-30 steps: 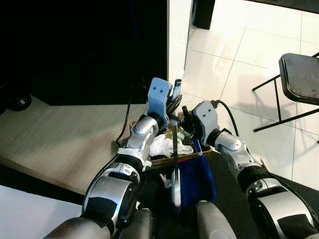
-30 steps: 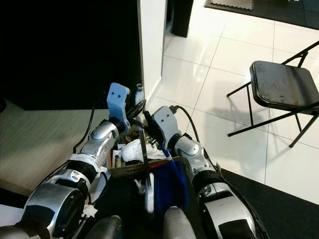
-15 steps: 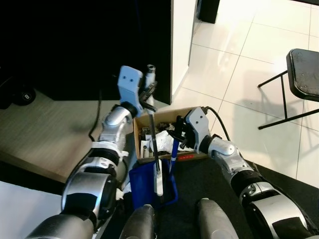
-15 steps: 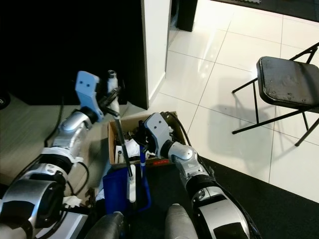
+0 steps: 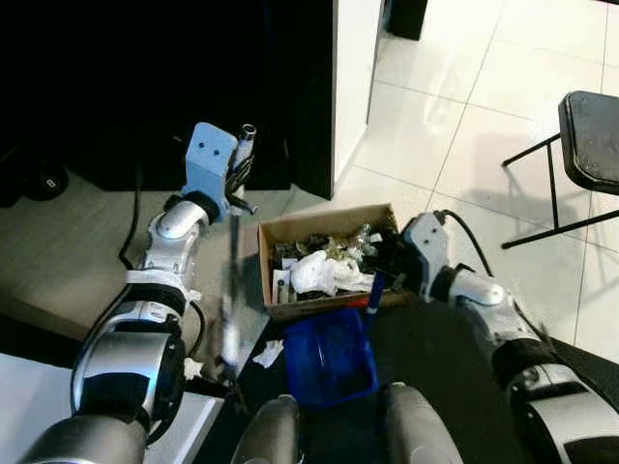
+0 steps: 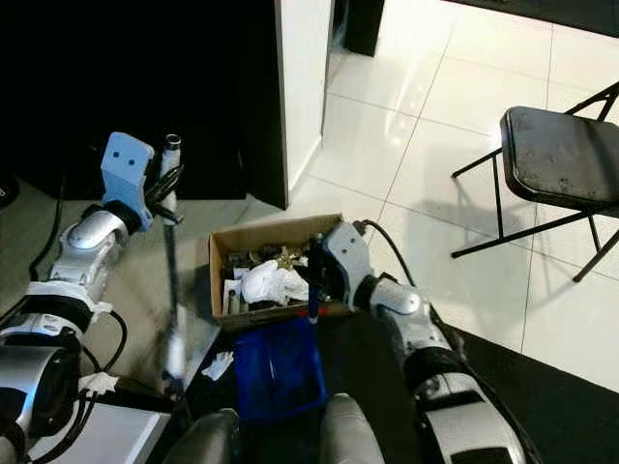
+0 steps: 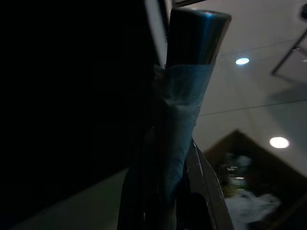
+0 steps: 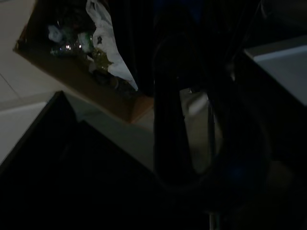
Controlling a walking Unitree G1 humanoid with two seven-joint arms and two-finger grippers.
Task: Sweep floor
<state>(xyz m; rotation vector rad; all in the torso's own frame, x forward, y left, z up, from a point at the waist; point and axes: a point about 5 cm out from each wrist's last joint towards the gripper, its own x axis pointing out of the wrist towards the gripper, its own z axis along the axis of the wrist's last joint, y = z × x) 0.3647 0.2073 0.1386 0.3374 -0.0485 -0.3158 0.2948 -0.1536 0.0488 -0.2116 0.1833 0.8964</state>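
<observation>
Broom handle (image 5: 230,290) motion-blurred; its head hidden low. Folding chair (image 5: 580,155) cut by edge. Right wrist view too dark.

Floor tiles (image 5: 503,97): glossy white, reflecting light. Floor by the dark wall (image 5: 87,242): matt, pale wood-look. Box (image 5: 329,220): plain brown cardboard, raw edges, holding crumpled white paper (image 5: 317,273). Dustpan (image 5: 332,356): smooth blue plastic. Broom handle (image 5: 232,261): bare metal tube, tip wrapped in pale tape. Mat (image 5: 455,367): matt black. Folding chair (image 5: 590,130): scuffed black seat, thin black metal legs.
</observation>
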